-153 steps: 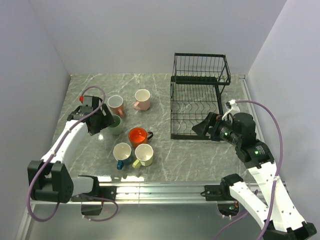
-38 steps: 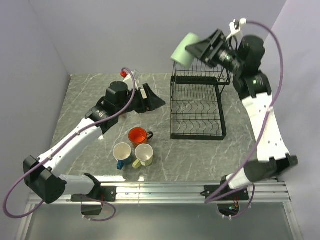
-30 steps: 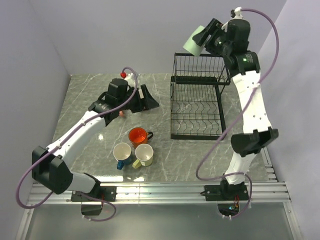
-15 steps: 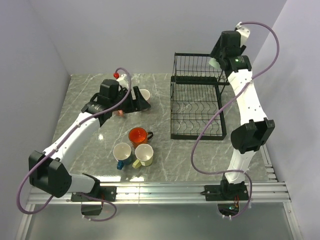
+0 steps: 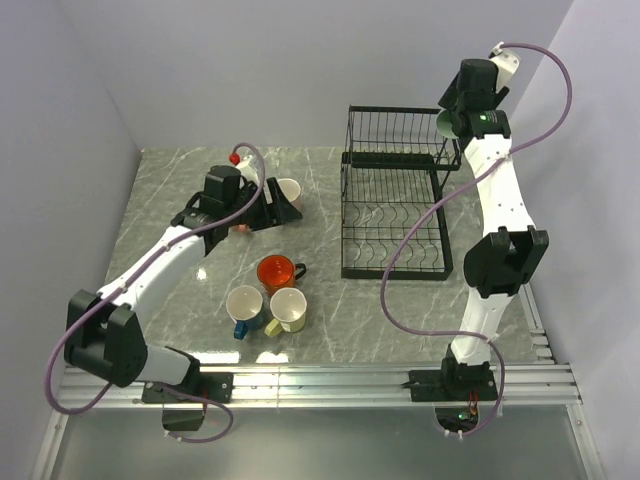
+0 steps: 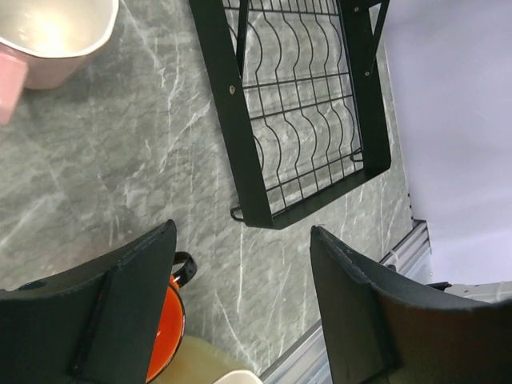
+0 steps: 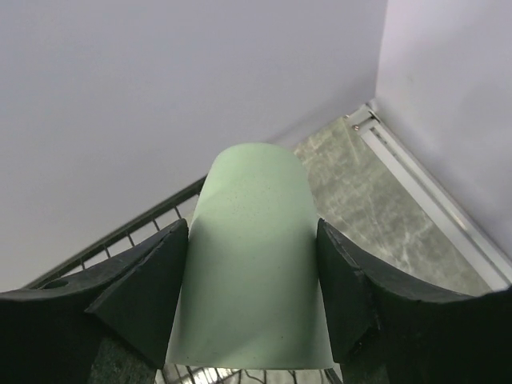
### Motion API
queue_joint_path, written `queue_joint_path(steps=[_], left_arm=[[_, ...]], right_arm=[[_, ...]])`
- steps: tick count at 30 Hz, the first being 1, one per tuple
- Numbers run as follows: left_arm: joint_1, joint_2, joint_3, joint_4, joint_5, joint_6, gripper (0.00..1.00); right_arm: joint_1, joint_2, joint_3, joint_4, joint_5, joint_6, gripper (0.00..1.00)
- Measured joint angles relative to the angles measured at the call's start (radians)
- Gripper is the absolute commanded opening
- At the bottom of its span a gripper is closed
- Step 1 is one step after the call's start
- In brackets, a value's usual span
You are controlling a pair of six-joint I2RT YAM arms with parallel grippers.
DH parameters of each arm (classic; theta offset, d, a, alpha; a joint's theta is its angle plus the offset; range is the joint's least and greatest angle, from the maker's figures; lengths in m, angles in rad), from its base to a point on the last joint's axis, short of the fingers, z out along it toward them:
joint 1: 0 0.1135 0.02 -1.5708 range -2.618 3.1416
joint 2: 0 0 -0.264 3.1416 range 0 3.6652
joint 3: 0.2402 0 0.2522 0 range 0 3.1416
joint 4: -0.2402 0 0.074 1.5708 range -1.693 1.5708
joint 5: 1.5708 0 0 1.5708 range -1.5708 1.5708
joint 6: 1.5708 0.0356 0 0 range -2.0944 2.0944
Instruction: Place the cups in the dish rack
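Observation:
My right gripper (image 5: 455, 118) is shut on the pale green mug (image 5: 445, 123), held bottom-up above the far right corner of the black dish rack's upper basket (image 5: 400, 140). In the right wrist view the mug (image 7: 252, 256) fills the space between the fingers, with the basket rim (image 7: 120, 236) below. My left gripper (image 5: 283, 203) is open and empty, hovering by a pink mug (image 5: 290, 188). A second pink mug (image 5: 241, 228) is mostly hidden under the left arm. The orange (image 5: 275, 270), blue (image 5: 243, 303) and pale yellow (image 5: 288, 308) mugs stand together on the table.
The left wrist view shows the rack's wavy lower shelf (image 6: 304, 128), a pink mug (image 6: 48, 36) at top left and the orange mug (image 6: 164, 320) beside the left finger. Walls close the table at the back and both sides. A metal rail (image 5: 330, 378) runs along the near edge.
My right arm has carried the green mug rightward to the far right corner of the upper basket. My left gripper has moved up and rightward, staying open by the pink mugs.

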Motion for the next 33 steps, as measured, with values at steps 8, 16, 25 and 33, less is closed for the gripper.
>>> queue_joint_path(steps=[8,16,25,33], left_arm=[[0.001,0.077,0.003,0.026,0.024,-0.006,0.72],[0.001,0.076,0.003,0.037,0.034,0.007,0.71],[0.021,0.048,-0.010,0.013,0.040,0.040,0.71],[0.027,0.049,-0.011,0.002,0.068,0.052,0.71]], right_arm=[[0.040,0.015,-0.020,0.024,-0.061,0.013,0.00],[0.109,0.036,-0.061,0.030,-0.037,-0.004,0.00],[0.129,0.003,-0.265,0.093,-0.015,-0.031,0.00],[0.137,-0.056,-0.356,0.163,-0.026,-0.030,0.00]])
